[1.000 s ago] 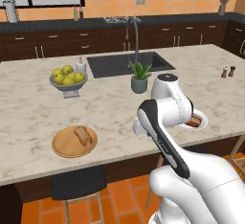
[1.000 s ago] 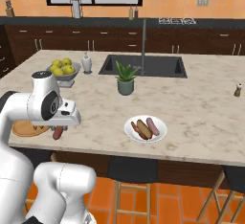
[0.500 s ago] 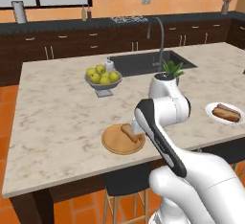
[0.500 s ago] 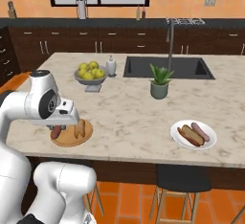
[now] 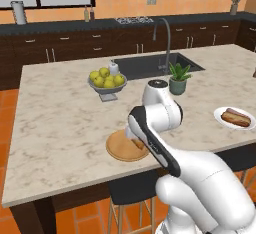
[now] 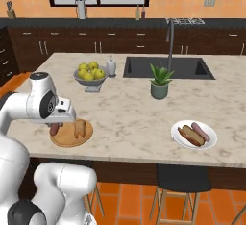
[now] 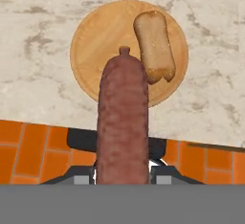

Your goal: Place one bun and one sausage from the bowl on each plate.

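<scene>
My gripper is shut on a dark red-brown sausage, which stands out along the hand view and ends over the near part of the tan wooden plate. A golden bun lies on that plate, beside the sausage's tip. From the right base, the gripper holds the sausage over the wooden plate's left side, and the bun is to its right. The white plate carries a bun and a pale pink sausage. The bowl is in view.
A grey pedestal bowl of yellow-green fruit and a small bottle stand behind the wooden plate. A potted plant sits by the sink. The counter's front edge runs close to the wooden plate, with stools below.
The whole picture has shifted, so the base has driven left along the counter. The wooden plate now lies under the gripper, which has kept hold of the dark sausage.
</scene>
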You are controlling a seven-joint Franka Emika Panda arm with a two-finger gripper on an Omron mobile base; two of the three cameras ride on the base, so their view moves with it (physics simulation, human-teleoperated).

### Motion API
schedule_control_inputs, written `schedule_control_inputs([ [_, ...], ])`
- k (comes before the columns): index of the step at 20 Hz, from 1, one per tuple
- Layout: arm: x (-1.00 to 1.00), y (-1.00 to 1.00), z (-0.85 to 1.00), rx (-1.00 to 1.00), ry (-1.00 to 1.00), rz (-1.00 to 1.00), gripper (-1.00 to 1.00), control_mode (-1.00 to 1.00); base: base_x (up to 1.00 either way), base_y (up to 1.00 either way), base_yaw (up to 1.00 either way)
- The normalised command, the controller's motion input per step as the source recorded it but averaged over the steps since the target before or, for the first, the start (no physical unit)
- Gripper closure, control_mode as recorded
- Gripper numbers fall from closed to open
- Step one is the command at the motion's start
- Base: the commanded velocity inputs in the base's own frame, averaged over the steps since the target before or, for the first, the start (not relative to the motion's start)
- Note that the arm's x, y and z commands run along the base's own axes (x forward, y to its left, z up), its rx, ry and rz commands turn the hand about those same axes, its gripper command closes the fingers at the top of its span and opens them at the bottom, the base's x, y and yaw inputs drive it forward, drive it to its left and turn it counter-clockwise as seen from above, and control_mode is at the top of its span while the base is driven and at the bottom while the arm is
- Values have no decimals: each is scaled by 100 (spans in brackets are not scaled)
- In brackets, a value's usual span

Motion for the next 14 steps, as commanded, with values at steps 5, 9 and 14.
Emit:
schedule_control_inputs([
  [5, 100, 71, -69, -6, 6, 10, 100, -100, 0, 0, 0],
  [9, 50, 10, -78, -7, 3, 0, 100, -100, 0, 0, 0],
  [14, 20, 0, -30, -3, -2, 0, 100, -100, 0, 0, 0],
])
